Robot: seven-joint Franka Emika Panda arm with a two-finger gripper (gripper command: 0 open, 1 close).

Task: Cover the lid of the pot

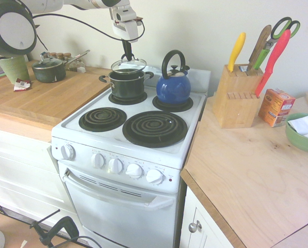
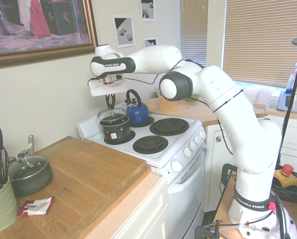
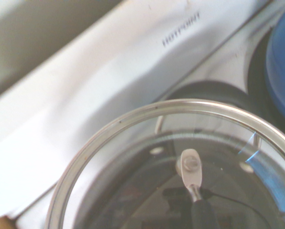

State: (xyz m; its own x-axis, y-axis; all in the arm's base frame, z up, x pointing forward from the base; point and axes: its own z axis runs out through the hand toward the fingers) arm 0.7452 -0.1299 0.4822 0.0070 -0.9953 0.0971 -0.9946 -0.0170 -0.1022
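The lid is held by its black handle in the gripper, jaws clamped on it, pointed straight down. It is suspended just above the pot (rear burner of the stove), beside the blue kettle.

One exterior view faced the stove from its front; the other looked across from its side; the wrist view looked straight down, close.

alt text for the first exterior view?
The gripper, jaws shut on the handle, holds the lid just above the pot on the white stove's back burner, beside a blue kettle.
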